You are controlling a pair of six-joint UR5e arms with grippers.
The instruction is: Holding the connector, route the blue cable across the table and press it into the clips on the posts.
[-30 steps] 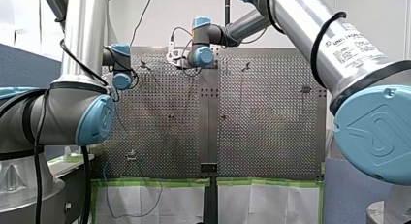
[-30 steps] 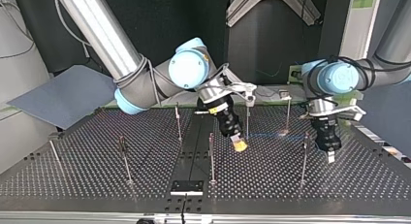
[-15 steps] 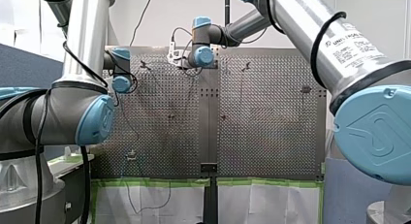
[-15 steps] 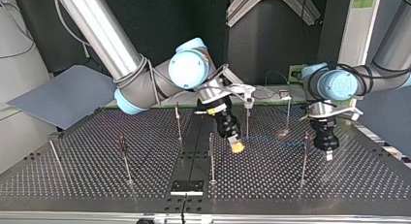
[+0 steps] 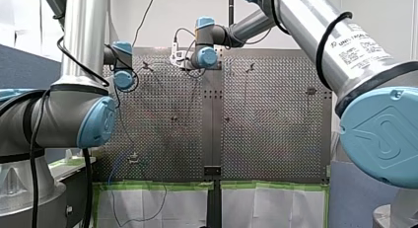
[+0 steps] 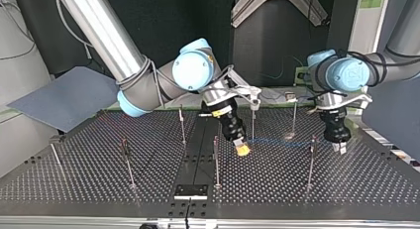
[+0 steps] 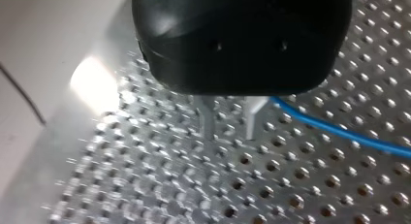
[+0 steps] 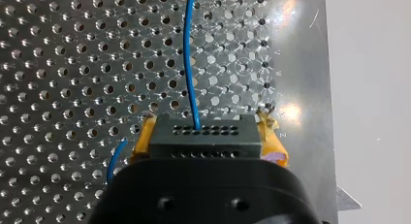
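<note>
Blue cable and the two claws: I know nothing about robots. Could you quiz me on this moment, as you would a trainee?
1. True or false: my right gripper clamps a black connector between its yellow pads.
2. The blue cable leaves the connector and runs over: A) a perforated table; B) a cloth; C) a wooden board.
3. In the left wrist view, do the fingers of my left gripper stand apart or pressed together?

Key: 1 true; 2 A; 3 apart.
</note>
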